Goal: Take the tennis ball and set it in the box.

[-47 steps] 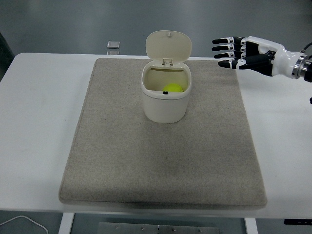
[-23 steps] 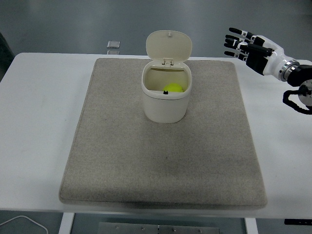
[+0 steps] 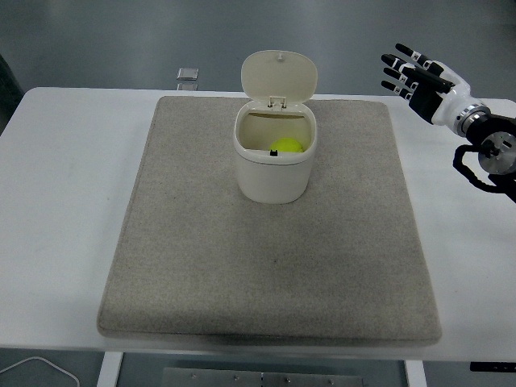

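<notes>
A yellow-green tennis ball (image 3: 285, 147) lies inside the cream box (image 3: 273, 173), whose hinged lid (image 3: 279, 76) stands upright and open. The box sits on the far middle of a grey mat (image 3: 270, 266). My right hand (image 3: 415, 75) hovers at the far right, well to the right of the box and above the table's back edge, fingers spread and holding nothing. My left arm does not show.
A small grey square object (image 3: 188, 74) lies at the table's far edge, left of the box. A white cable (image 3: 36, 364) curls below the table's near left corner. The white table (image 3: 64, 210) extends around the mat on all sides.
My right hand has drawn back to the right and slightly upward, away from the box, turning its fingers up. The ball and box have not moved.
</notes>
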